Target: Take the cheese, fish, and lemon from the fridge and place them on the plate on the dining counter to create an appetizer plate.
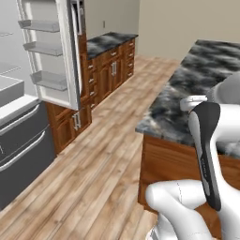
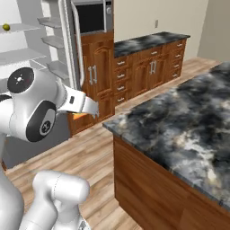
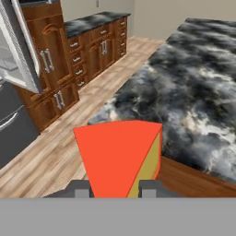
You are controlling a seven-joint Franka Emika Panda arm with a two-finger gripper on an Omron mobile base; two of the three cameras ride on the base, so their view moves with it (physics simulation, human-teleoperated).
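Where the two dark fingertips rise at 6 o'clock in the hand view, the gripper (image 3: 114,188) is closed on the cheese (image 3: 120,156), one fingertip on each side of the wedge. The cheese shows a broad orange-red face toward the camera and a yellow side face on its right. In the right base view, a sliver of orange (image 2: 80,116) shows just below the white wrist, at about 9 o'clock of the frame centre.

Beyond the cheese in the hand view, the dining counter (image 3: 193,92) extends from the centre toward 1 o'clock, its marbled stone top over brown wood. The corner of the counter lies just behind the cheese. In the left base view the same counter (image 1: 187,89) sits at 3 o'clock, and in the right base view it (image 2: 179,121) covers the area from 3 to 5 o'clock.

The fridge (image 1: 51,51) stands at 10 o'clock in the left base view with its door open and white door shelves visible. In the right base view, the lemon (image 2: 6,27) rests on a white interior shelf of the fridge at 10 o'clock, near the frame edge.

A wood floor (image 1: 93,164) separates the fridge from the counter
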